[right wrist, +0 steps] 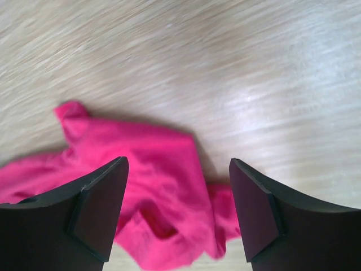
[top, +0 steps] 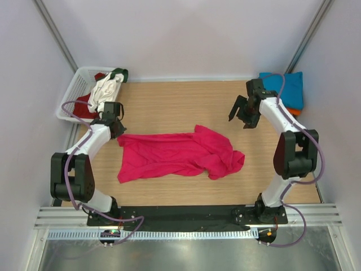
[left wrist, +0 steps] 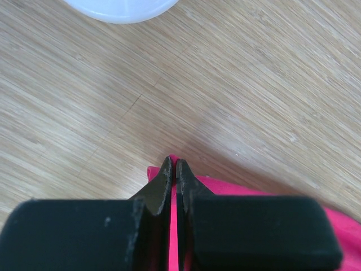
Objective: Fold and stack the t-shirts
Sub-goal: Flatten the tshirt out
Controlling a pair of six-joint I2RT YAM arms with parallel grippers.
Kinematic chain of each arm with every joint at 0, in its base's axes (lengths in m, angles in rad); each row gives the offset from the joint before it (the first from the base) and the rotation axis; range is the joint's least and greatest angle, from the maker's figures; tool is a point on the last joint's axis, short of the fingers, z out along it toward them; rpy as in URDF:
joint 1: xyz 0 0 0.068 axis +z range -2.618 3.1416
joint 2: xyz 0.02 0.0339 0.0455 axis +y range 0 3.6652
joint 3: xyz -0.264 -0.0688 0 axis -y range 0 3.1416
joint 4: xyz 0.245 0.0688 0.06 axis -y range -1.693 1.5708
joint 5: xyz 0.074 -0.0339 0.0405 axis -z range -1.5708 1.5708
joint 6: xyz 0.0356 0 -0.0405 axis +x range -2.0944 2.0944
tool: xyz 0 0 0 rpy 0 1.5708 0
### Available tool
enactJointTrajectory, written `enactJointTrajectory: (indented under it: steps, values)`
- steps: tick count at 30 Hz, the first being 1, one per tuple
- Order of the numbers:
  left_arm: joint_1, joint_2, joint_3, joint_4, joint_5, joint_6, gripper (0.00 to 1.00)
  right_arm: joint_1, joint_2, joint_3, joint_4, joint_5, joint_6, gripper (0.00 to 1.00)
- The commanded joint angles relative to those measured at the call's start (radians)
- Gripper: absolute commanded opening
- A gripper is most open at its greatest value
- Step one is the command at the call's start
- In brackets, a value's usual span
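Note:
A magenta-pink t-shirt (top: 175, 155) lies crumpled and spread across the middle of the table. My left gripper (top: 117, 129) is at its far-left corner. In the left wrist view the left gripper (left wrist: 174, 168) is shut on a thin edge of the pink cloth (left wrist: 254, 189). My right gripper (top: 241, 116) is open and empty, raised over the table just behind the shirt's far-right part. In the right wrist view the right gripper (right wrist: 177, 195) hangs above the bunched pink shirt (right wrist: 152, 164). A teal-blue t-shirt (top: 285, 87) lies on an orange one (top: 293, 110) at the back right.
A white lattice basket (top: 74, 90) stands at the back left, holding a white shirt (top: 104, 90), a dark red one (top: 84, 104) and a green one (top: 119, 73). A white rounded edge (left wrist: 121, 8) shows at the top of the left wrist view. Walls enclose the table on three sides.

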Motion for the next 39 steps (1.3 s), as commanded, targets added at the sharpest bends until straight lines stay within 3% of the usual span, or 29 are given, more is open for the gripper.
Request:
enactJointTrajectory:
  steps: [1, 18, 21, 24, 25, 26, 28, 33, 39]
  values:
    - [0.007, 0.001, 0.005, 0.03, -0.005, 0.027, 0.0, -0.006, 0.111, -0.037, 0.123, 0.02, 0.044, 0.78]
    - [0.006, 0.007, 0.009, 0.021, 0.001, 0.038, 0.0, 0.017, 0.111, -0.314, 0.327, -0.16, 0.118, 0.64]
    - [0.006, 0.017, 0.016, 0.019, 0.007, 0.038, 0.0, 0.017, 0.107, -0.339, 0.348, -0.174, 0.137, 0.58]
    - [0.006, 0.019, 0.025, 0.019, 0.008, 0.038, 0.0, 0.017, 0.099, -0.347, 0.363, -0.189, 0.145, 0.41]
    - [0.006, 0.02, 0.031, 0.019, 0.01, 0.044, 0.0, 0.019, 0.097, -0.337, 0.365, -0.189, 0.145, 0.27]
    - [0.006, 0.022, 0.036, 0.019, 0.01, 0.049, 0.0, 0.019, 0.096, -0.328, 0.368, -0.188, 0.141, 0.18]
    - [0.006, 0.024, 0.061, 0.016, 0.002, 0.063, 0.0, 0.019, 0.093, -0.275, 0.351, -0.154, 0.121, 0.01]
    - [0.007, 0.013, 0.2, -0.002, -0.027, 0.148, 0.0, 0.02, 0.07, -0.031, 0.282, -0.06, 0.001, 0.01]
    - [0.012, 0.019, 0.496, 0.009, 0.019, 0.241, 0.0, 0.019, 0.102, 0.51, 0.207, -0.065, -0.207, 0.01]
